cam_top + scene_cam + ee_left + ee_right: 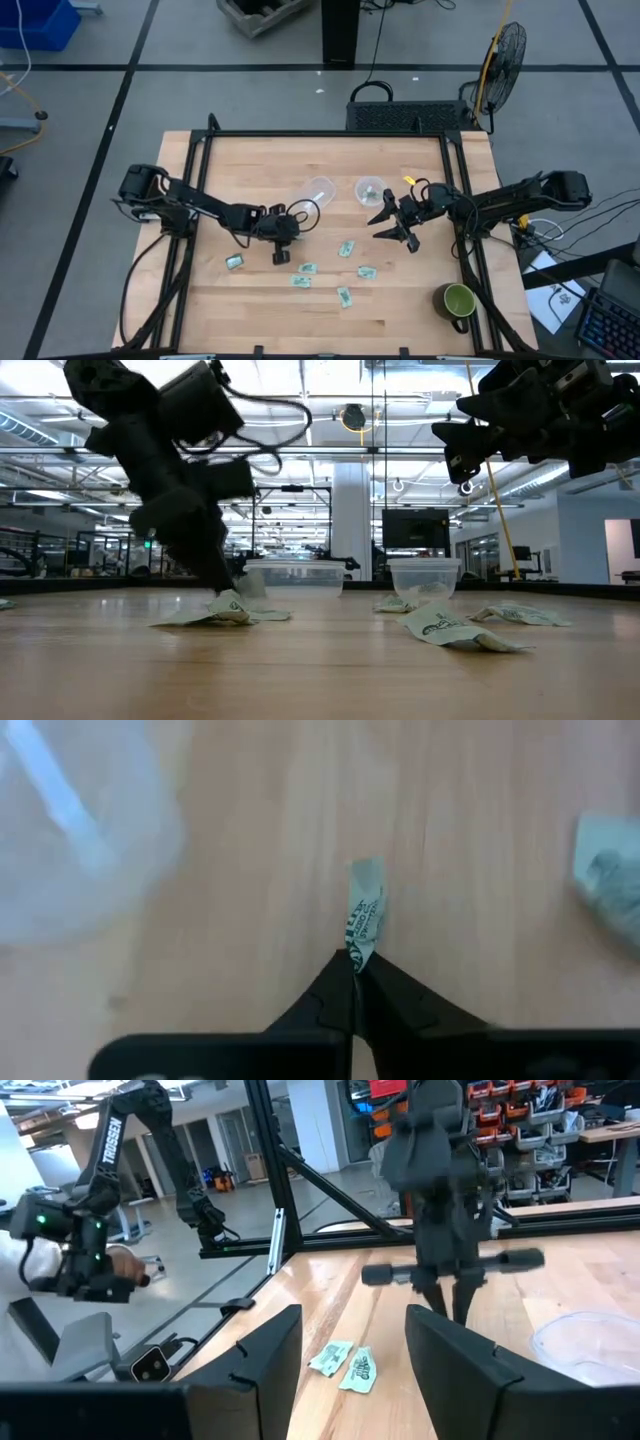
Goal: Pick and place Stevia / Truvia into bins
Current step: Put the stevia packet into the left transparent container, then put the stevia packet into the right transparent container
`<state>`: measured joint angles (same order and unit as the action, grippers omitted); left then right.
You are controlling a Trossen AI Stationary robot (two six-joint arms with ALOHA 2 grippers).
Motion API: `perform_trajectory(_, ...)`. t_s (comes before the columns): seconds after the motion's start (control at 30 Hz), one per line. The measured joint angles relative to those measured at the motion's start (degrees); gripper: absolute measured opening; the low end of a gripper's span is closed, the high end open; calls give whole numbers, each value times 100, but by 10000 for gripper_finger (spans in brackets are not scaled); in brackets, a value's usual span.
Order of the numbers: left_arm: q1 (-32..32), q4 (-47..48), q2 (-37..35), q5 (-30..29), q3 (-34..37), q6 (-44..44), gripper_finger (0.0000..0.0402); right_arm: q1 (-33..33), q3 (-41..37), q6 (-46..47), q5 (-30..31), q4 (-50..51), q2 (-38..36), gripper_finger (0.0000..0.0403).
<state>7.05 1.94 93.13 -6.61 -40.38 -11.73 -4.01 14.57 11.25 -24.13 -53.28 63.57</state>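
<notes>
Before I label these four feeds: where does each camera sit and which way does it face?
High: overhead, looking straight down; table, both arms.
Low: table height, level toward the room; left gripper down, right gripper raised.
Left wrist: over closed fingers pinching a sachet.
Right wrist: past open fingers toward the left arm.
Shared: that sachet, left wrist and low.

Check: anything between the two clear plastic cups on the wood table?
Nothing. In the high view, only bare wood separates the left clear plastic cup from the right clear plastic cup.

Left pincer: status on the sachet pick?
Left pincer shut on sachet, low at the table. Right pincer open, empty, raised. Cups close by. Nothing in the way.
</notes>
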Motion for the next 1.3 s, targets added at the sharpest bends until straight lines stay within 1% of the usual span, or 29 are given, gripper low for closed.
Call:
perform_trajectory(0.13, -29, -268, -490, -343, -26, 0, 8, -1, 0, -14, 0, 0, 0, 173)
perform_trajectory(0.2, -74, -293, -738, -700, -7, 1, 15, 0, 0, -50, -1, -2, 0, 173)
perform_trajectory(0.27, -157, -643, -927, -1019, -28, 114, 22, 0, 0, -109, 1, 1, 0, 173)
perform_trajectory(0.33, -293, -760, -1092, -1117, -29, 323, 23, 0, 0, -186, 1, -4, 0, 173)
perform_trajectory(0.43, -630, -1118, -1111, -983, -22, 566, 14, 0, 0, -285, 1, -5, 0, 173)
perform_trajectory(0.53, -1058, -1361, -1062, -679, -23, 526, 7, 0, 0, -358, 18, -7, 0, 173)
perform_trajectory(0.63, -1477, -1362, -904, -339, -24, 228, 18, 0, 0, -358, 25, -34, 0, 173)
perform_trajectory(0.7, -1663, -1430, -810, -250, -26, 31, 27, 0, 0, -358, 25, -35, 0, 173)
perform_trajectory(0.77, -1781, -1390, -671, -132, -97, 9, 27, 0, 0, -358, 27, -44, 0, 173)
perform_trajectory(0.83, -1859, -1190, -509, 48, -224, 26, 19, 0, 0, -364, 27, -41, 0, 173)
perform_trajectory(0.9, -1896, -924, -301, 218, -528, 67, 9, -1, 0, -452, 29, -45, 0, 173)
perform_trajectory(0.97, -1904, -332, -74, 231, -932, 95, 9, -2, 0, -571, 29, -46, 0, 173)
perform_trajectory(1.03, -1904, 432, 207, 140, -1419, 130, 20, 0, 0, -635, 29, -51, 0, 173)
perform_trajectory(1.1, -1904, 1263, 447, 35, -1882, 345, 38, 0, 0, -638, 29, -66, 0, 173)
perform_trajectory(1.13, -1904, 1535, 560, -18, -2090, 452, 46, -2, 0, -638, 29, -66, 0, 173)
perform_trajectory(1.2, -1904, 1821, 739, -115, -2427, 538, 58, -2, 1, -640, 29, -63, 0, 173)
perform_trajectory(1.3, -1904, 1968, 964, -21, -2715, 545, 65, -2, 0, -638, 29, -42, 0, 173)
